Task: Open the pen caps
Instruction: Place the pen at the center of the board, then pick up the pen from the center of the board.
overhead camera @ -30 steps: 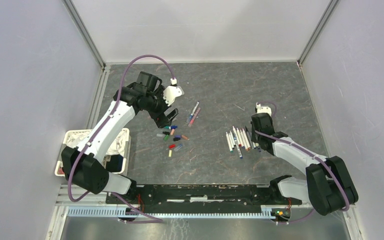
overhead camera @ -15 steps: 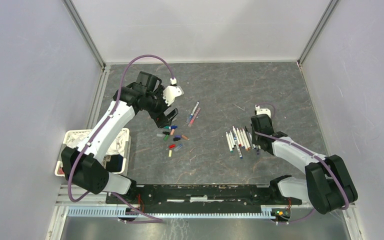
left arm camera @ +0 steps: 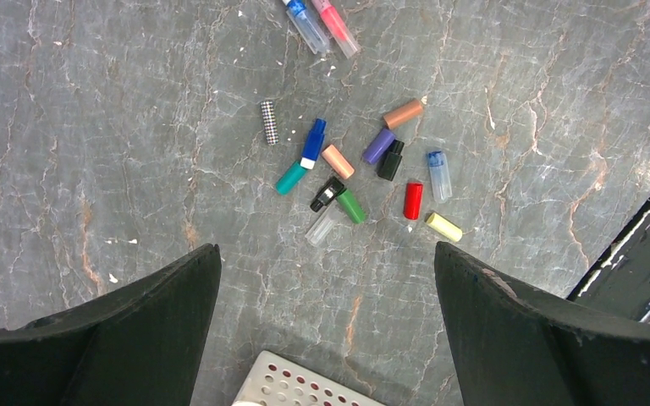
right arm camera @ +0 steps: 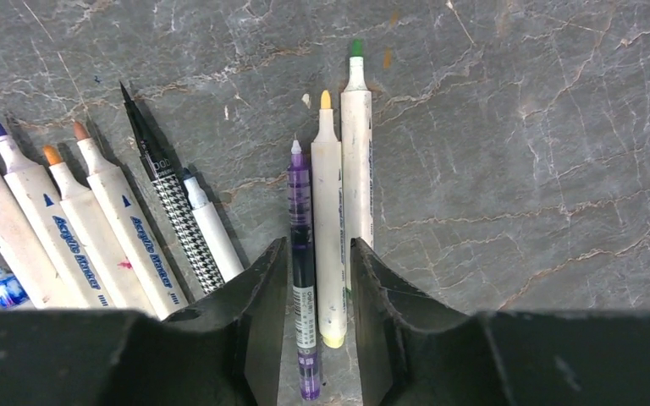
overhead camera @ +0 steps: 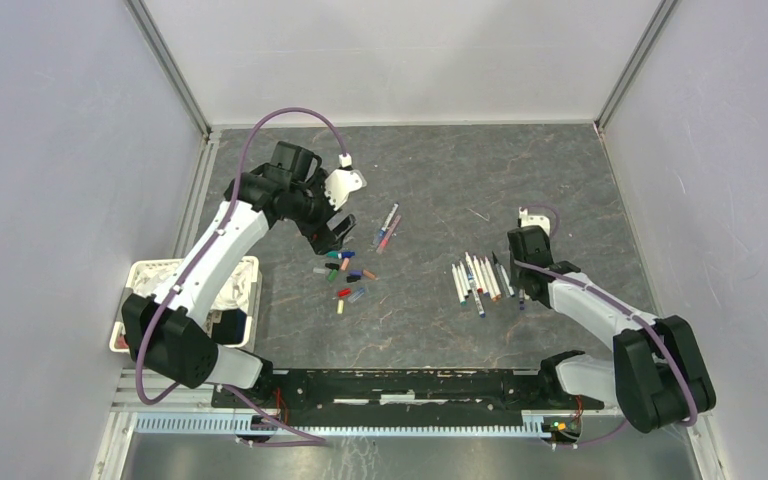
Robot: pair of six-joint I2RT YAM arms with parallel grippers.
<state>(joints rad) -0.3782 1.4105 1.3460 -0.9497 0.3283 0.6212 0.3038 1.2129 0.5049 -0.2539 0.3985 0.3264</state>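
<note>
Spreading over the dark marbled counter (overhead camera: 440,170), the work lies in three groups. The left pincer (left arm camera: 323,254) hangs wide open above the loose pen caps (left arm camera: 412,200), touching nothing. The right pincer (right arm camera: 317,245) sits low at the right end of the row of pens (overhead camera: 478,278). Its fingers are parted around a purple pen (right arm camera: 302,254) and a yellow-tipped pen (right arm camera: 327,211) lying flat between them, with no squeeze that I can see. The pens in its wrist view show bare tips. Near the caps, two pens (overhead camera: 388,228) look capped. They are probably light, stiff, smooth and quick to roll. One pincer should clamp mid-barrel while the other pinches the short cap squarely and pulls along the axis. Loose caps would likely skitter.
</note>
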